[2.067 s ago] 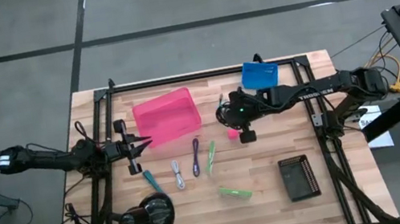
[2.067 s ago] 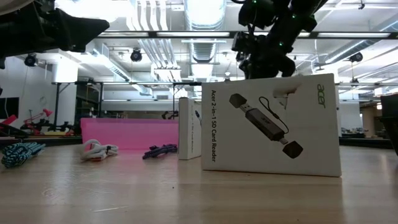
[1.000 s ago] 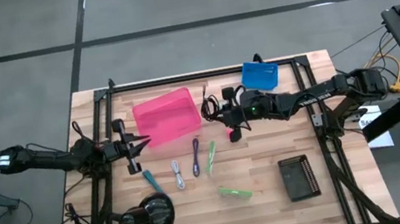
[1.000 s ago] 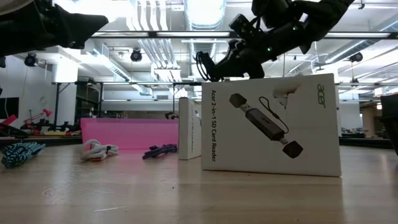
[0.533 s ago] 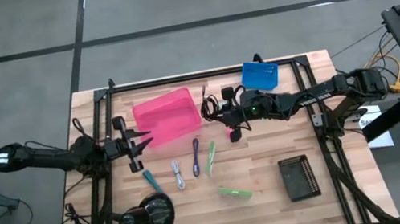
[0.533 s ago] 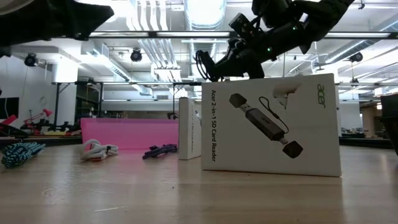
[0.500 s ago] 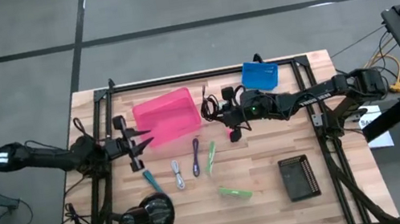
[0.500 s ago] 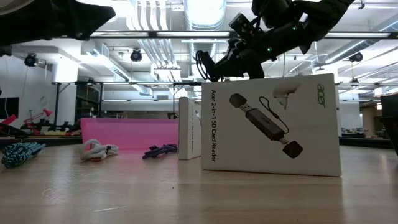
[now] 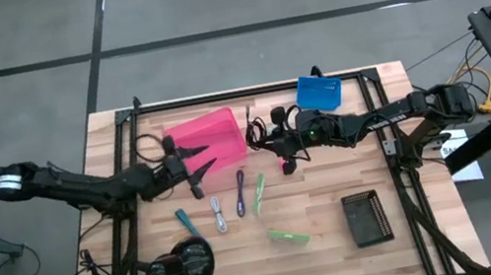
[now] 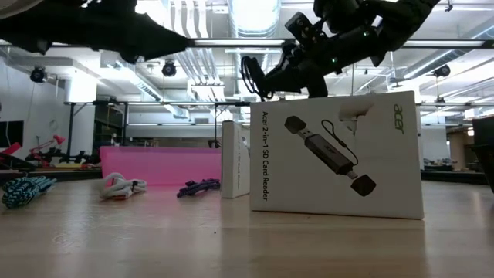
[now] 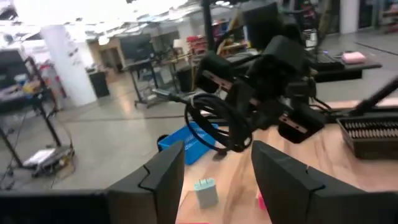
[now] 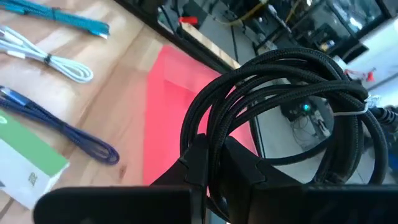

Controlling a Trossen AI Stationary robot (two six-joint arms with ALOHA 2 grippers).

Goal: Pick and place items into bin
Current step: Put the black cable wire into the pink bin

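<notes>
Two claws are at work. Right gripper [image 9: 259, 139] is pressed together on the black coiled cable [image 12: 273, 118], carrying it just beside the pink bin's [image 9: 214, 131] right rim, probably so the coil drops inside. Left gripper [image 9: 197, 159] stands spread and empty over the bin's near edge. Purple cord [image 9: 239, 180], grey cord [image 9: 218, 213], teal cord and a slim green-and-white box lie loose mid-desk; the green packet [image 9: 289, 236] lies closer to the front edge.

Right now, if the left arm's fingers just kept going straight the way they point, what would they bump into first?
Most likely the black coiled cable held by the right gripper, straight ahead of the open left gripper over the pink bin. Depth is hard to judge.
</notes>
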